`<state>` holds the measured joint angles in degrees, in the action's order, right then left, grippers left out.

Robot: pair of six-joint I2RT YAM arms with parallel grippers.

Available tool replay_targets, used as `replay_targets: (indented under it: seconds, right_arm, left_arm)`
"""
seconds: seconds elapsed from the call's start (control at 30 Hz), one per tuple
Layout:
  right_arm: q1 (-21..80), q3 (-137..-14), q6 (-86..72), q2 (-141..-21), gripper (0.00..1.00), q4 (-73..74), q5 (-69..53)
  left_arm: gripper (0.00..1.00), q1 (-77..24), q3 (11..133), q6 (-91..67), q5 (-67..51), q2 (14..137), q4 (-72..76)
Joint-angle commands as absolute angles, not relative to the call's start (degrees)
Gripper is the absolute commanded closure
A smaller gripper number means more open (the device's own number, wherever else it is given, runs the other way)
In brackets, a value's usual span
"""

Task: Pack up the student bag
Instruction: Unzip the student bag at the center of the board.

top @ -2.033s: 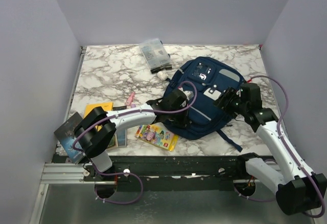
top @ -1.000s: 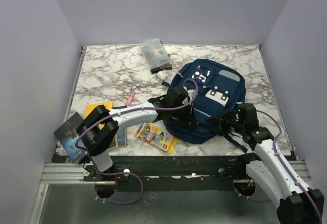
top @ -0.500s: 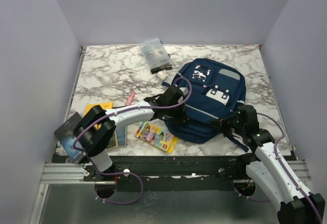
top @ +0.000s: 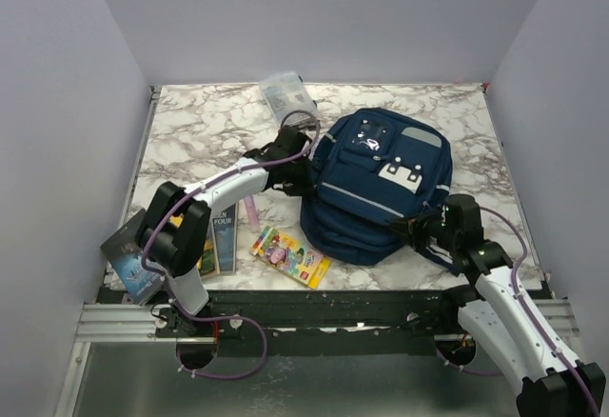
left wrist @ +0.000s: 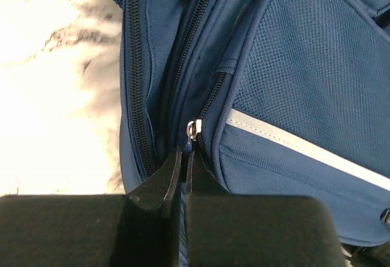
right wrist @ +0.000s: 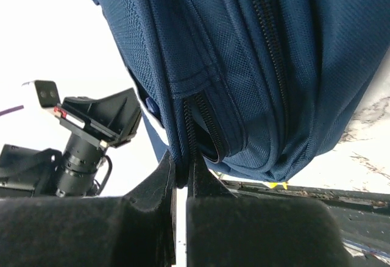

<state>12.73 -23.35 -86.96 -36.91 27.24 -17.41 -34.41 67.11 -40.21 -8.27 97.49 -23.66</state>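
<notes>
Left claw (left wrist: 185, 160) is pinched closed on the zipper pull (left wrist: 192, 130) of the student bag (left wrist: 292, 90), a blue tab showing between the tips, with the silver slider sitting just past them. Right claw (right wrist: 181, 164) is also closed, clamped on a fold of bag fabric at a seam beside a zipper end (reads as an anchor grip, not a pull). From above, the student bag (top: 381, 188) lies flat on the marble tabletop (top: 200, 131), front pockets up, right of centre, squarely between the two claws: left claw (top: 301, 171) is on its left far side and right claw (top: 421, 231) at its near right corner. Key relation: the zipper track (left wrist: 196, 53) runs straight away from the left claw's tips, along the bag's side, so the bag's body lies ahead and to the right of that claw and any slide has to follow that line. Bag's long axis looks roughly near-to-far, tilted a bit. Left arm is the one on the slider; right arm is nearer the bag's near end, so it suits holding the bag down. Items not yet packed are near the bag on the left: a colourful box (top: 290, 254), books (top: 217, 236) and a clear pouch (top: 284, 88).
</notes>
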Motion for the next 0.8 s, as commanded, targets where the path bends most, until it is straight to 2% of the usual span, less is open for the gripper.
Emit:
replay_targets:
  seconds: [0.0, 0.13, 0.23, 0.27, 0.43, 0.5, 0.57, 0.67, 0.77]
  right_arm:
    - [10.9, -26.7, -86.0, -34.9, 1.00, 28.3, -15.0]
    - [10.8, -27.4, -84.4, -36.1, 0.99, 28.5, -11.2]
    - [10.7, -25.8, -81.6, -39.1, 0.99, 23.2, -10.0]
    - [10.8, -25.5, -80.0, -40.7, 0.96, 21.5, -9.7]
    - [10.8, -29.9, -62.9, -48.4, 0.77, 18.6, -12.3]
    - [10.8, -32.0, -55.3, -48.2, 0.63, 19.3, -12.8]
    - [10.8, -34.6, -49.2, -47.3, 0.48, 22.5, -11.9]
    - [10.9, -37.7, -41.4, -45.0, 0.30, 25.7, -12.8]
    - [11.1, -40.2, -35.7, -43.8, 0.23, 27.9, -16.1]
  left_arm:
    - [1.00, -28.8, 75.5, -34.7, 1.9, 103.0, -27.7]
    - [1.00, -28.6, 80.8, -31.6, -6.7, 104.8, -27.4]
    - [1.00, -28.5, 83.0, -31.2, -12.7, 105.5, -27.4]
    - [0.97, -28.5, 82.9, -31.6, -14.1, 105.3, -27.2]
    - [0.59, -28.3, 79.8, -32.2, -16.7, 101.1, -26.8]
    - [0.47, -28.2, 76.5, -32.2, -15.5, 97.0, -26.8]
    - [0.38, -28.2, 72.6, -32.3, -14.6, 92.0, -26.2]
    - [0.29, -28.1, 66.6, -32.2, -15.4, 82.9, -24.5]
    - [0.21, -28.1, 59.5, -32.0, -16.3, 73.2, -22.8]
